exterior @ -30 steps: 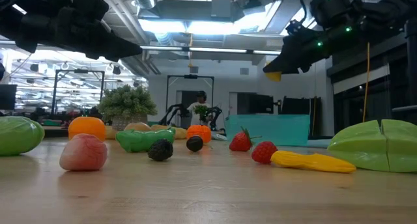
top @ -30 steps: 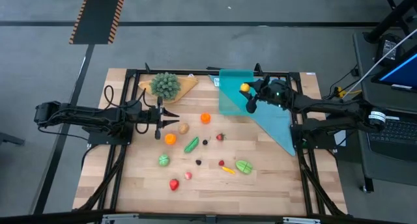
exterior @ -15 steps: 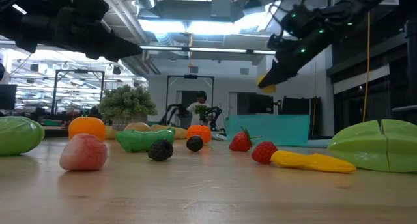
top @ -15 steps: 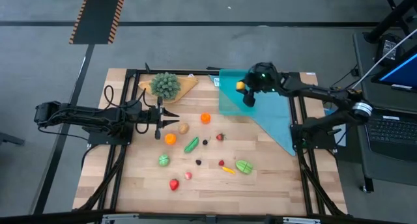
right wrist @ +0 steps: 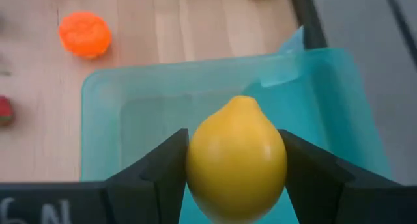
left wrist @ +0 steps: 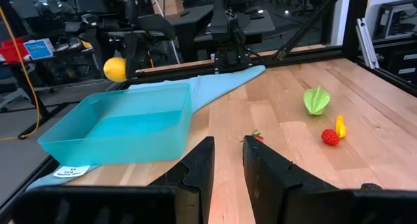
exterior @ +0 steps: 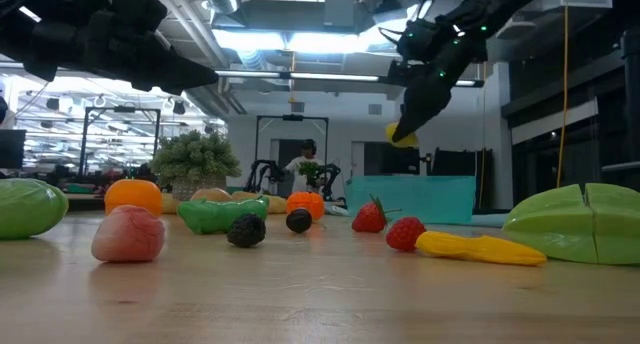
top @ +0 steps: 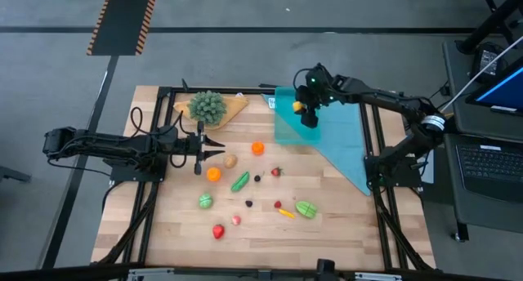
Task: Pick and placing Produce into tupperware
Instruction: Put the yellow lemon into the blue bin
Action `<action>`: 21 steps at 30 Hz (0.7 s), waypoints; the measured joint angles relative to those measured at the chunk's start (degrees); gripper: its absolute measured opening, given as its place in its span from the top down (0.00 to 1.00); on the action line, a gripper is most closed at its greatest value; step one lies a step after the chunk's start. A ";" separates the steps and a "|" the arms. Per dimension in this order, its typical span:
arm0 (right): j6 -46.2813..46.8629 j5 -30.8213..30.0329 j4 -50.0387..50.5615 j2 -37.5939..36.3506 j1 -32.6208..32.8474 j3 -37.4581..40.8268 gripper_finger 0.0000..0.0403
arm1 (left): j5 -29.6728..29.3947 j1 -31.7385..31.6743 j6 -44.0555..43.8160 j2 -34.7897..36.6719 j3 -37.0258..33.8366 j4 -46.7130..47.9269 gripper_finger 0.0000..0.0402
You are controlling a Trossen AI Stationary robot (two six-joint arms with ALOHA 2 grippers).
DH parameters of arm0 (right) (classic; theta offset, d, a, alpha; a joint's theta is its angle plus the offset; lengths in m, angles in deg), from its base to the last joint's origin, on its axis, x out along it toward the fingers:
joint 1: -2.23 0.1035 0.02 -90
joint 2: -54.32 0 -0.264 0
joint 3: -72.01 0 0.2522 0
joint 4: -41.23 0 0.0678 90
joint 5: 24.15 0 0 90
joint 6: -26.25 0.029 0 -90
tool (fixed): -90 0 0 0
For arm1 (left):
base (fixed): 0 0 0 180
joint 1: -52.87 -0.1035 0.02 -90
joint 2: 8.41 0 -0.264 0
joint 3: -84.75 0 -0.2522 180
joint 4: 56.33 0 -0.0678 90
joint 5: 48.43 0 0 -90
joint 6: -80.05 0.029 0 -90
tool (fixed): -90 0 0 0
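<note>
Worktop, pale wood. Teal tupperware at the far edge, on a light-blue cloth. Right gripper hangs above the tupperware, jaws gripping a yellow lemon. Left gripper waits over the left-middle worktop, jaws nearly closed, empty. Loose produce mid-worktop: orange, green pepper, strawberry, blackberry.

The right arm reaches in from three o'clock toward twelve, its right gripper raised and clamped. The left arm lies level from nine o'clock, left gripper nearly closed, empty.
</note>
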 joint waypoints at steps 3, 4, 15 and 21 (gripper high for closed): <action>-0.96 0.01 1.42 1.25 0.00 -1.72 0.48 | -0.02 0.00 -0.02 0.00 0.00 0.00 0.82; -1.08 0.03 1.22 1.66 0.00 -1.92 0.48 | 0.00 0.02 -0.02 0.00 0.00 0.00 0.82; -2.07 0.41 -0.05 6.22 0.00 -1.95 0.48 | 0.00 0.00 -0.04 -0.02 0.00 0.00 0.82; -2.13 0.43 -2.38 8.74 0.00 -1.95 0.48 | 0.00 0.00 -0.08 -0.02 0.00 0.00 0.82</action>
